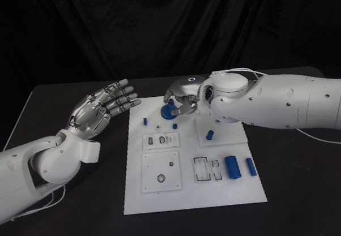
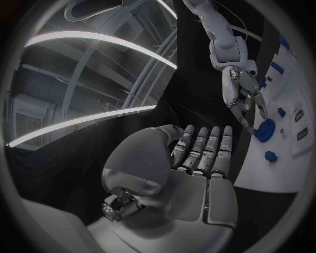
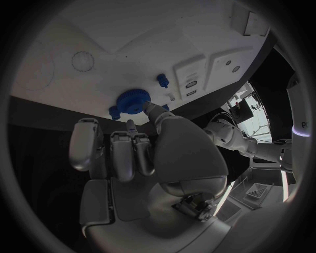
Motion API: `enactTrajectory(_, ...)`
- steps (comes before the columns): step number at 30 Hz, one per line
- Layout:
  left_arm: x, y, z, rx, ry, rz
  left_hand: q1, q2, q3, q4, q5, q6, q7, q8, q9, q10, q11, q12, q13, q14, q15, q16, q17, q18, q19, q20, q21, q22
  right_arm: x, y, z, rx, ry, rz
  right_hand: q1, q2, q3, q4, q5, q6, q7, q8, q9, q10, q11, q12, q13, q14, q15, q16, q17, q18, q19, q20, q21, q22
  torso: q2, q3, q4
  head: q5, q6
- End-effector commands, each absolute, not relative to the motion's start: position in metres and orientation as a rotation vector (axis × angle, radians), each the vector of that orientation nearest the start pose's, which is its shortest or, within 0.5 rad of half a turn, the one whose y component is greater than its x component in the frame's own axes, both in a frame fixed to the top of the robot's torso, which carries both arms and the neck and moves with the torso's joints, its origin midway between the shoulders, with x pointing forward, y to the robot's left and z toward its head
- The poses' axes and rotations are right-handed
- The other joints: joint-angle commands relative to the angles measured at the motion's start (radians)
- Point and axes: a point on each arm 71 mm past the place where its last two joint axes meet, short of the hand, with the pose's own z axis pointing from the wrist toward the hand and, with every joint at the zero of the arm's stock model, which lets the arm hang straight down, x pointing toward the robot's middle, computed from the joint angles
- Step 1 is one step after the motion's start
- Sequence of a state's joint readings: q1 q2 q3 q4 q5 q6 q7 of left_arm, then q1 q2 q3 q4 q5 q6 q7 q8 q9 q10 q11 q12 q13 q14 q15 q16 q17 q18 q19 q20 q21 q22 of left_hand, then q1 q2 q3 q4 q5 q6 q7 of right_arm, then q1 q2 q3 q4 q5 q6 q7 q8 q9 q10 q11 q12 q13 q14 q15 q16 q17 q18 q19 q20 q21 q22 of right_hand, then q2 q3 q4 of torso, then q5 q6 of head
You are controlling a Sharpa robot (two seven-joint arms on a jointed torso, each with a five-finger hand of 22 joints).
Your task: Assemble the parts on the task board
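The white task board [image 1: 193,192] lies in the middle of the black table. A blue gear [image 1: 166,113] sits at the board's far end, also seen as the blue gear [image 3: 134,100] and the blue gear [image 2: 265,130]. My right hand [image 1: 187,95] hangs over it, and its fingertips [image 3: 152,109] pinch the gear's rim. My left hand [image 1: 104,108] hovers left of the board's far corner, fingers spread and holding nothing. A small blue peg [image 1: 146,120] stands just left of the gear.
Two blue cylinders [image 1: 233,168] lie side by side near the board's right edge, and a short blue piece [image 1: 210,135] rests on a raised white block. Recessed slots [image 1: 162,177] sit in the board's near half. A cable trails off the right forearm.
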State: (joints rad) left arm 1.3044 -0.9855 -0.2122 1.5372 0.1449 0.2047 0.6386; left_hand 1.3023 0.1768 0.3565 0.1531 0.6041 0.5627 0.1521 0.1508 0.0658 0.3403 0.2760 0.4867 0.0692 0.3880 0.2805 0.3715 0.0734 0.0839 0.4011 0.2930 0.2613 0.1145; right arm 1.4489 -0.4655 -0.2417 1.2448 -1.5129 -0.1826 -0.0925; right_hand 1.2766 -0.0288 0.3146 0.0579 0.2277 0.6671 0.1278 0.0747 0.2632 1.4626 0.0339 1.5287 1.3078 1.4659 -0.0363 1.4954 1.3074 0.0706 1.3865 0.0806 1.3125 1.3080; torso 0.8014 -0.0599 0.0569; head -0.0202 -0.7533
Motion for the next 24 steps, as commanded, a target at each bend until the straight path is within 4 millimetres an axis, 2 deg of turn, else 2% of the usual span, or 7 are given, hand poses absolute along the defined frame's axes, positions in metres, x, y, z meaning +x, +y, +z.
enactTrajectory(1,0.467,0.26,-0.168,-1.056,1.321,-2.058,-0.009,0.003,0.009,0.001,0.002,0.005,0.004,0.004,0.002,0.004,0.004,0.004,0.001,0.008,0.001,0.006,0.001,-0.007,0.005,-0.004,0.005,-0.001,0.538,-0.082,-0.146,-0.552,1.661,0.542,0.0,0.012,-0.003,0.0,-0.003,0.009,0.0,0.005,0.0,0.002,-0.001,-0.001,0.152,0.061,0.005,-0.005,0.161,0.009,-0.005,-0.001,-0.002,0.053,0.0,-0.0004,-0.0005,0.002,-0.001)
enactTrajectory(16,0.467,0.259,-0.168,-1.057,1.322,-2.06,-0.009,0.003,0.009,0.001,0.002,0.005,0.004,0.004,0.002,0.004,0.004,0.004,0.001,0.008,0.001,0.006,0.001,-0.007,0.005,-0.004,0.005,-0.001,0.539,-0.085,-0.146,-0.548,1.654,0.547,0.0,0.017,-0.004,0.002,-0.008,0.014,0.0,0.007,-0.004,-0.008,-0.002,-0.005,0.142,0.058,0.005,-0.011,0.153,0.011,-0.009,-0.001,-0.008,0.049,0.001,0.0004,-0.0007,0.008,-0.002)
enactTrajectory(20,0.466,0.261,-0.168,-1.059,1.319,-2.055,-0.009,0.003,0.009,0.001,0.002,0.005,0.004,0.004,0.002,0.004,0.004,0.004,0.001,0.008,0.001,0.006,0.001,-0.007,0.005,-0.004,0.005,-0.001,0.538,-0.096,-0.142,-0.523,1.621,0.568,-0.009,0.016,-0.014,0.009,-0.018,0.026,0.003,0.011,-0.008,-0.009,0.0,-0.006,0.14,0.057,0.005,-0.012,0.152,0.011,-0.008,-0.001,-0.01,0.049,0.0,0.0011,-0.0044,0.017,-0.003)
enactTrajectory(21,0.466,0.263,-0.168,-1.061,1.317,-2.051,-0.009,0.003,0.009,0.001,0.002,0.005,0.004,0.004,0.002,0.004,0.004,0.004,0.001,0.008,0.001,0.006,0.001,-0.007,0.005,-0.004,0.005,-0.001,0.538,-0.102,-0.138,-0.513,1.6,0.576,-0.014,0.015,-0.022,0.015,-0.021,0.046,0.005,0.019,-0.011,-0.004,0.002,-0.004,0.144,0.059,0.007,-0.01,0.154,0.009,-0.004,-0.001,-0.007,0.053,-0.001,0.001,-0.0058,0.021,-0.002)
enactTrajectory(23,0.465,0.265,-0.168,-1.063,1.314,-2.046,-0.011,0.003,0.011,0.002,0.002,0.008,0.004,0.005,0.002,0.004,0.005,0.004,0.001,0.008,0.001,0.007,0.001,-0.007,0.005,-0.004,0.005,-0.001,0.536,-0.112,-0.13,-0.503,1.566,0.599,-0.016,0.014,-0.026,0.017,-0.023,0.054,0.006,0.021,-0.012,0.002,0.002,-0.001,0.15,0.061,0.007,-0.007,0.158,0.007,0.002,0.0,-0.001,0.058,-0.001,0.0003,-0.0063,0.021,-0.002)
enactTrajectory(24,0.464,0.266,-0.168,-1.064,1.313,-2.043,-0.011,0.003,0.011,0.002,0.002,0.008,0.004,0.005,0.002,0.004,0.005,0.004,0.001,0.008,0.001,0.007,0.001,-0.007,0.005,-0.004,0.005,-0.001,0.535,-0.119,-0.125,-0.495,1.55,0.616,-0.02,0.012,-0.032,0.021,-0.025,0.078,0.007,0.032,-0.012,0.016,0.003,0.005,0.164,0.066,0.007,0.001,0.168,0.001,0.018,0.0,0.02,0.075,-0.001,0.0004,-0.0067,0.02,-0.002)
